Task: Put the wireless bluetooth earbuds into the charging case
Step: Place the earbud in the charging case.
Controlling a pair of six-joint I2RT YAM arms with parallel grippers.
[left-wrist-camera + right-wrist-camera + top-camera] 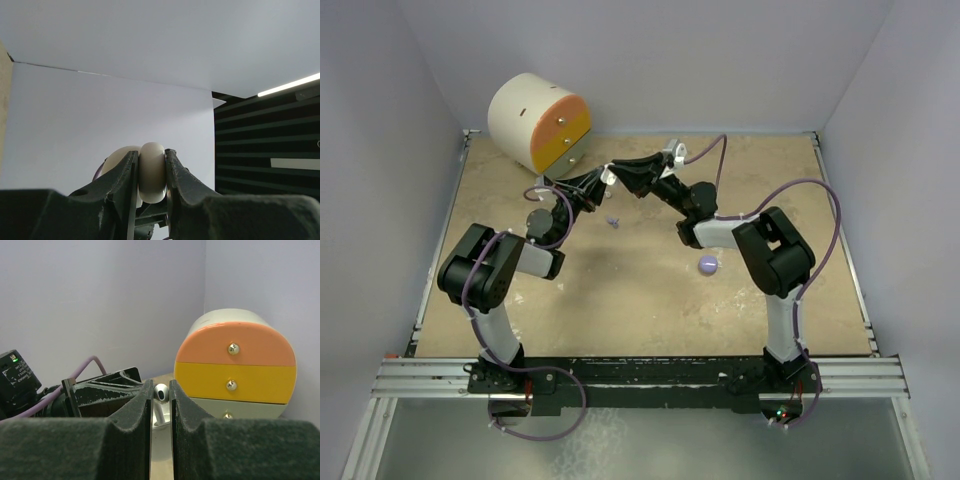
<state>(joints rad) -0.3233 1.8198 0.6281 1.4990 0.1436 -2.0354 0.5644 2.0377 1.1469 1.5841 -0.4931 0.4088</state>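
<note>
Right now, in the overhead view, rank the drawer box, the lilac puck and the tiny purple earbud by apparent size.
1. Drawer box, by far the largest.
2. Lilac puck.
3. Purple earbud, a mere speck.
All three sit on the table, so nearness hardly skews this.

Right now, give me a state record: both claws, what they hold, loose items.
left claw: shut on white case
right claw: shut on white earbud, stem down
claw positions: tips close together, facing each other, near the drawers
purple earbud: loose on table, just near of the claws
lilac puck: on table beside right arm
second white earbud: loose on table, just below the claws
drawers state: all shut
</note>
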